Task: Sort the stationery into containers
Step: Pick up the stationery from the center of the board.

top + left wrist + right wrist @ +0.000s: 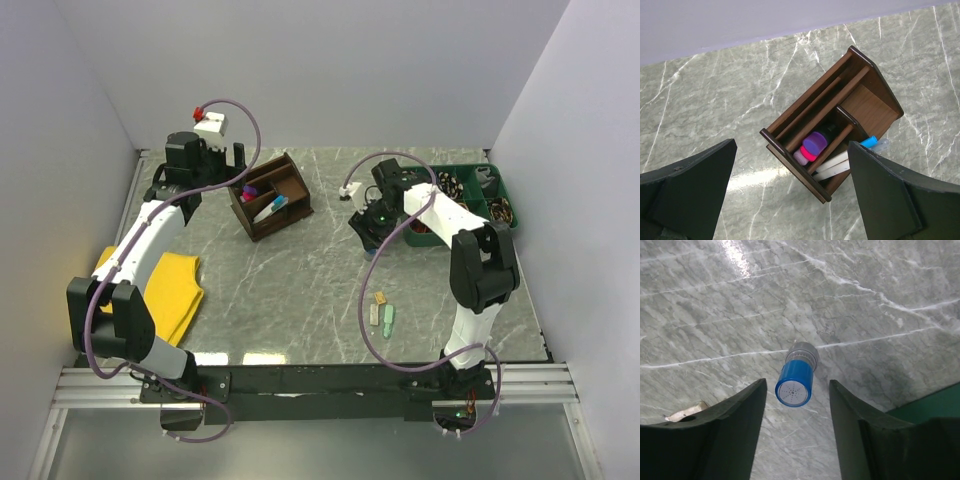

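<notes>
Right jaws half-wide, straddling blue-capped cylinder [794, 384] standing on counter [865, 300], gap each side. Left jaws wide, empty, over wooden organiser [867, 107]; purple and pink markers [812, 146] inside.

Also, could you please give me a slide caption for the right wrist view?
Right gripper straddles a small blue-capped silver cylinder on the grey marble table, both fingers clear of it.
</notes>
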Motion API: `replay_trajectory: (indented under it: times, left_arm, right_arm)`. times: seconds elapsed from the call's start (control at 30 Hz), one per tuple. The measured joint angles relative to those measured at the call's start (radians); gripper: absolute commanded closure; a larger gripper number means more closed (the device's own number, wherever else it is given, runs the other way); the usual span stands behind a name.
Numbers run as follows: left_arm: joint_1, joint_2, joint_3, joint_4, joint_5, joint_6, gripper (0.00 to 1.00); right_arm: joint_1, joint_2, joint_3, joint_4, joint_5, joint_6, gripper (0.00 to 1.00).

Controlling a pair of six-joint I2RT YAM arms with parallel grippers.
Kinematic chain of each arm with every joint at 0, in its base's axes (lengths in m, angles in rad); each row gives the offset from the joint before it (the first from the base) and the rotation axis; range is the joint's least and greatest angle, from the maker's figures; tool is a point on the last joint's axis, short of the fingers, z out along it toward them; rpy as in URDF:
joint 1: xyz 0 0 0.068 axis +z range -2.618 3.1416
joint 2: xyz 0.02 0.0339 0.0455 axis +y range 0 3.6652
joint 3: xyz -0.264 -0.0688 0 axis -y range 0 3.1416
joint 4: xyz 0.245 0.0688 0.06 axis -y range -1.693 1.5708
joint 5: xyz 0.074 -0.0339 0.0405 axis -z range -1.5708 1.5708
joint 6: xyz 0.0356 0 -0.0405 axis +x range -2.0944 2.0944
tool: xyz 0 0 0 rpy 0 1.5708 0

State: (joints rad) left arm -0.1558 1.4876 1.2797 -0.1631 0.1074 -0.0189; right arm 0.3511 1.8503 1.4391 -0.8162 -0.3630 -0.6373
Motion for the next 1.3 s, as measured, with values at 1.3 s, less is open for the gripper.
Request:
replay_trajectory:
  times: [1.3]
  left_arm:
    - [0.037,0.011,-0.087,0.064,-0.165,0.034,0.0]
  right_arm:
    - [0.14,0.305,0.867,-0.175,0.004,-0.006,0.77]
